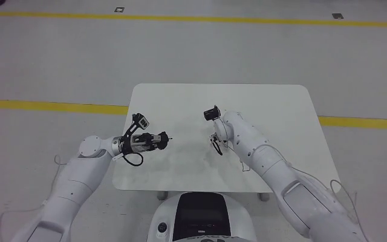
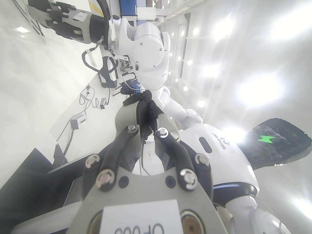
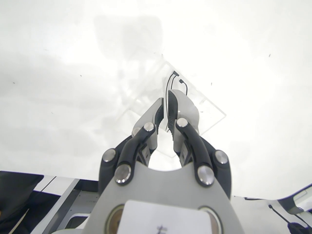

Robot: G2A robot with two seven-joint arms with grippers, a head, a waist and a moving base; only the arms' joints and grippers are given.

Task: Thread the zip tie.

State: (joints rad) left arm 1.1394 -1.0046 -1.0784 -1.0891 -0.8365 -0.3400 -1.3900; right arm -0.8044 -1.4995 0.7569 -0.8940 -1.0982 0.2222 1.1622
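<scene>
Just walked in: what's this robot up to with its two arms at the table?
It's working on threading a zip tie. The right gripper is lowered over a clear sheet on the white table, where thin black zip ties lie loose; one runs right by its tip. The left gripper is held level above the table, shut on a small black piece that I can't identify for certain. I see no closed loop yet.

Robot lab/test hall: grey floor (image 1: pixel 72 60) w/ yellow tape lines (image 1: pixel 181 18), white table (image 1: pixel 272 103), cables (image 2: pixel 90 98) past left gripper (image 2: pixel 146 113), ceiling light rows (image 2: pixel 195 31) overhead.
</scene>
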